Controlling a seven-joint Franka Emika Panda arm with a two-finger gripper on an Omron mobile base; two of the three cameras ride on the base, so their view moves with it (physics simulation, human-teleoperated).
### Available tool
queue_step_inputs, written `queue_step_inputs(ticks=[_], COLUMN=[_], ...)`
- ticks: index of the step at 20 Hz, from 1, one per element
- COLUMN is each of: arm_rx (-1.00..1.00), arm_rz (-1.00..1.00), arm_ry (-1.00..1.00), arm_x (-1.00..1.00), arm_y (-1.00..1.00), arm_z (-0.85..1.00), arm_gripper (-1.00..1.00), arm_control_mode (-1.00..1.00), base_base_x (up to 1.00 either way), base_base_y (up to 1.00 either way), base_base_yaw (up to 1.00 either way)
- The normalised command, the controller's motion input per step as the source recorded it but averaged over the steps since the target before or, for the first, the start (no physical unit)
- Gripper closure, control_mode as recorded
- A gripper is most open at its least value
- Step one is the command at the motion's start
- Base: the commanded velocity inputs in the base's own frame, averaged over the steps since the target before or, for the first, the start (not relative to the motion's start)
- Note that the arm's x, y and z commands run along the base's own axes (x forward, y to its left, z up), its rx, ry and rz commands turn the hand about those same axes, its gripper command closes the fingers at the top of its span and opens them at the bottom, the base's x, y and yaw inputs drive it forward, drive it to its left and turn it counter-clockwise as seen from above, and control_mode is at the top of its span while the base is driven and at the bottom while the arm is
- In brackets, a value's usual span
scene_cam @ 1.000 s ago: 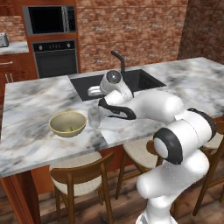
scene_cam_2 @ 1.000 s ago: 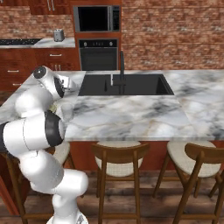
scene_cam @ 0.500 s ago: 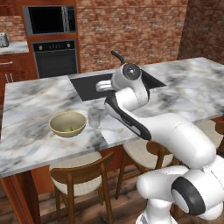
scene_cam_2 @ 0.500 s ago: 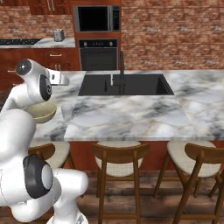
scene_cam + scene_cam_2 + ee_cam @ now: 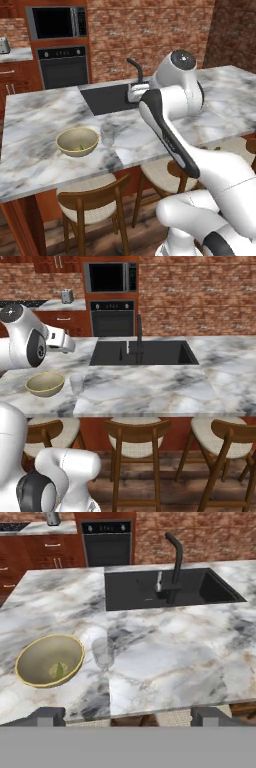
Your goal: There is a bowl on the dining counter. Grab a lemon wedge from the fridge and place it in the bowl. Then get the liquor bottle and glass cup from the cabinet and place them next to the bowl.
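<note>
From where I sit, I judge the task mostly done. The bowl (image 5: 49, 661) stands on the marble tabletop (image 5: 165, 657), and a small green lemon wedge (image 5: 58, 670) lies inside it, near the bottom. The glass cup (image 5: 102, 652) stands upright just beside the bowl, on the side toward the sink (image 5: 165, 587). So the fridge step and the cup step look finished. I see no liquor bottle on the tabletop, so I think this is what remains: to fetch it from the cabinet and set it near the bowl.

My claw (image 5: 128, 716) is spread wide and holds nothing; its two dark tips stand far apart at the bottom of the hand view, above the tabletop edge.

About materials: the bowl is round, with a yellowish rim and a dull olive inside, probably ceramic. The cup is clear and thin, hard to see against the stone. The tabletop is smooth white marble with grey and brown veins. The sink is a black rectangle with a dark curved faucet (image 5: 174, 557).
</note>
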Motion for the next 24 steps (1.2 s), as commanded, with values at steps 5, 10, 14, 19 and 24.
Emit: queue_step_inputs(ticks=[5, 10, 14, 19, 24], arm_rx=[-0.05, -0.05, 0.00, 0.00, 0.00], arm_rz=[0.01, 0.02, 0.04, 0.00, 0.00], arm_ry=[0.10, 0.16, 0.16, -0.02, 0.00], arm_x=[-0.91, -0.51, -0.10, -0.30, 0.00], arm_y=[-0.37, -0.33, -0.24, -0.02, 0.00], arm_z=[-0.02, -0.30, -0.46, -0.10, 0.00], arm_gripper=[-1.00, -1.00, -1.00, -1.00, -1.00], arm_control_mode=[-1.00, -1.00, -1.00, 1.00, 1.00], base_base_x=[0.00, 0.00, 0.00, -0.20, -1.00], base_base_y=[0.00, 0.00, 0.00, 0.00, 0.63], base_base_yaw=[0.00, 0.00, 0.00, 0.00, 0.06])
